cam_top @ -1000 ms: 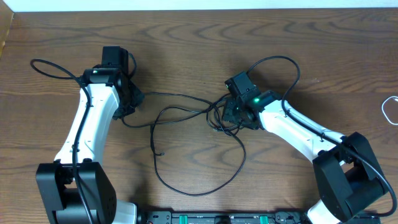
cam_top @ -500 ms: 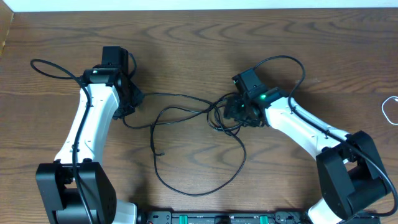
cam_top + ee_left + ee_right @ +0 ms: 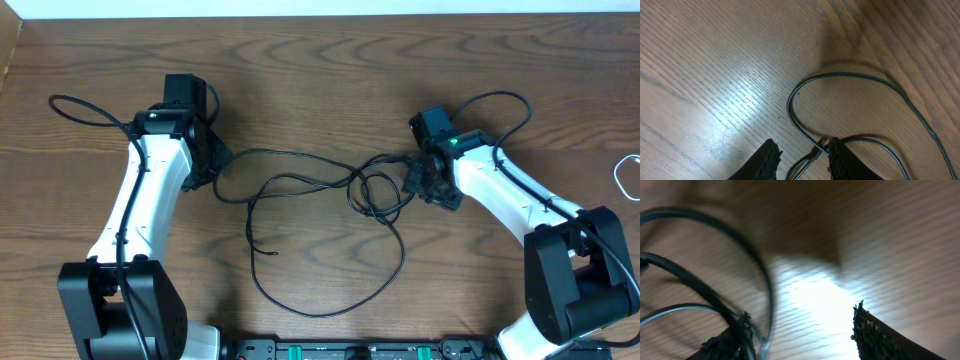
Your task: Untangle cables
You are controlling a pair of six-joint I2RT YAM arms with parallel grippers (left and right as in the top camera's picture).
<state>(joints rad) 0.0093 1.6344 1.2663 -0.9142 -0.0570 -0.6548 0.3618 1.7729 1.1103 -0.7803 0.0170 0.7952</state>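
Thin black cables point(image 3: 372, 190) tangled on wooden desk point(image 3: 300, 70): right end effector point(image 3: 800, 330) gaping, empty; left end effector point(image 3: 802, 157) half-parted, hold unclear; tugging may cinch tangle.

Robotics lab: left arm point(image 3: 140, 195), right arm point(image 3: 505, 195), wood-grain table point(image 3: 310, 60).

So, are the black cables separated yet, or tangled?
Tangled. In the overhead view the black cables cross each other in several overlapping loops, just beside the right gripper.

Even, sharp overhead light — right wrist view blurred, table point(image 3: 810, 295) glaring.
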